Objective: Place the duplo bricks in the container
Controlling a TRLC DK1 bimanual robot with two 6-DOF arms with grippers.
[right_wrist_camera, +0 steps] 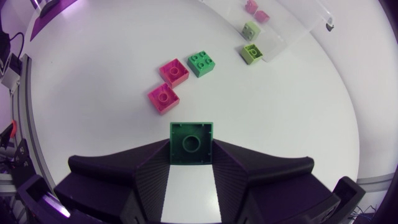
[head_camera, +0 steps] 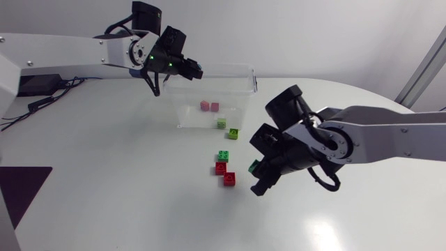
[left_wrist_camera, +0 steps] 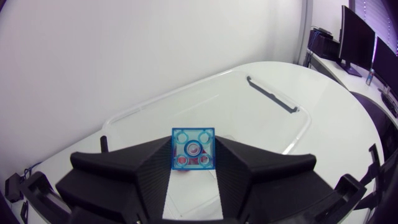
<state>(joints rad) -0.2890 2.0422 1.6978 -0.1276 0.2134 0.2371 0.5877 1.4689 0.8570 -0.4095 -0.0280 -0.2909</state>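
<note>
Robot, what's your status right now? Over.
Left gripper shut on blue brick, above container. Right gripper shut on green brick. Four bricks on table. Nothing in the way.

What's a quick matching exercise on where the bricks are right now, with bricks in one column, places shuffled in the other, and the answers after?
Bricks:
1. blue brick
2. dark green brick
3. pink bricks
4. red bricks

Places:
A. on the table
B. in the left gripper
C. inside the container
D. in the right gripper

Pairs: 1-B, 2-D, 3-C, 4-A.
</note>
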